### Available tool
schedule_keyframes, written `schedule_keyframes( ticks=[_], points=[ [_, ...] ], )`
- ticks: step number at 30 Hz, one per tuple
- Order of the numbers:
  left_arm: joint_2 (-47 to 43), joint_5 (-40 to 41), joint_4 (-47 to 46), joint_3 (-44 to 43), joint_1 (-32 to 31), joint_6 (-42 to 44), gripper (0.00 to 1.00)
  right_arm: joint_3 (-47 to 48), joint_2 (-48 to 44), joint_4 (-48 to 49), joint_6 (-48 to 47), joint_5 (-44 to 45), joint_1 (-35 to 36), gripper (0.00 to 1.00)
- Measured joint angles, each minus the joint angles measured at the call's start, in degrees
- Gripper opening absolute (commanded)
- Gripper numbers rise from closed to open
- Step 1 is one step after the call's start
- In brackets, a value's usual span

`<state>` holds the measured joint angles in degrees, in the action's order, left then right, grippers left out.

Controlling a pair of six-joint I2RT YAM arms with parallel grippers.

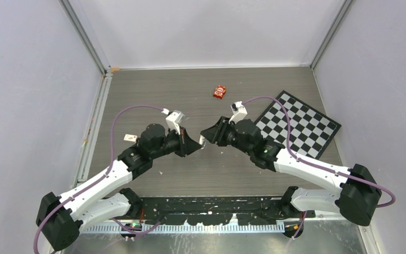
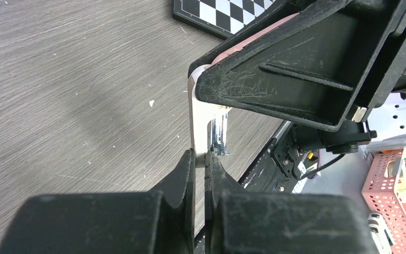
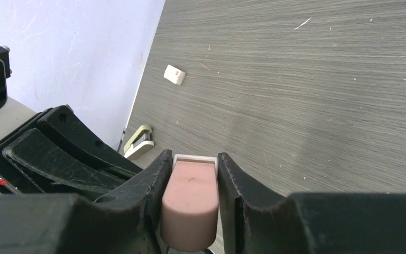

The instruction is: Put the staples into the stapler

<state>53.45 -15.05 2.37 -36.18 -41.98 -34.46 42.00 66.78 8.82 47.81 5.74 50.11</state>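
Stapler (image 3: 139,142), olive-grey: lying on table (image 3: 322,79), left of pink-and-white piece (image 3: 190,201), clear of both arms | right fingers (image 3: 154,180): clamped tight on pink-and-white piece | left fingers (image 2: 182,174): almost closed, pinching pale metal plate (image 2: 194,116) jutting from that piece | white box (image 3: 174,74): on table, farther left of piece.

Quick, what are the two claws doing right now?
Left gripper: closed, pinching a thin pale strip.
Right gripper: closed, holding the pink-and-white piece.
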Motion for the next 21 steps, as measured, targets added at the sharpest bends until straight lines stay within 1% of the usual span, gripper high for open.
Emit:
schedule_keyframes(
  ticks=[1,2,3,4,5,6,10,11,13,14,17,21],
  points=[
    [-0.57,0.07,-0.02,0.33,0.00,0.42,0.08,0.00,-0.02,-0.04,0.02,-0.20,0.07,0.22],
    [-1.03,0.11,0.00,0.55,0.00,0.61,0.19,0.00,-0.09,-0.07,0.02,-0.35,0.13,0.22],
    [-1.42,0.17,0.04,0.66,0.00,0.83,0.33,0.02,-0.26,-0.15,0.11,-0.44,0.22,0.21],
    [-1.62,0.26,0.07,0.66,0.00,1.16,0.50,0.04,-0.48,-0.33,0.15,-0.46,0.26,0.21],
    [-1.70,0.33,0.20,0.61,0.00,1.29,0.59,0.24,-0.72,-0.94,0.09,-0.15,0.28,0.21],
    [-1.70,0.52,0.70,0.46,0.00,1.29,0.65,0.48,-0.94,-1.86,-0.02,0.35,0.26,0.21],
    [-0.33,1.22,5.35,-2.36,0.00,1.09,0.76,2.40,-1.27,-8.39,-1.22,3.04,-0.15,0.21],
    [0.37,1.51,7.19,-3.65,0.00,1.09,0.81,3.06,-1.27,-10.32,-1.73,3.72,-0.39,0.21],
    [1.79,2.05,10.80,-6.29,0.00,1.40,0.95,4.85,-1.20,-14.91,-3.15,5.20,-0.87,0.21],
    [2.12,2.34,12.04,-7.04,0.00,1.55,0.98,5.97,-0.98,-17.25,-4.09,6.03,-1.18,0.21],
    [2.47,5.29,17.49,-8.94,0.00,1.99,1.00,9.84,1.11,-23.10,-6.73,8.11,-2.75,0.22],
    [2.23,11.74,24.35,-9.46,0.00,1.95,1.00,14.47,7.23,-28.85,-9.86,8.02,-7.67,0.23]
  ],
)
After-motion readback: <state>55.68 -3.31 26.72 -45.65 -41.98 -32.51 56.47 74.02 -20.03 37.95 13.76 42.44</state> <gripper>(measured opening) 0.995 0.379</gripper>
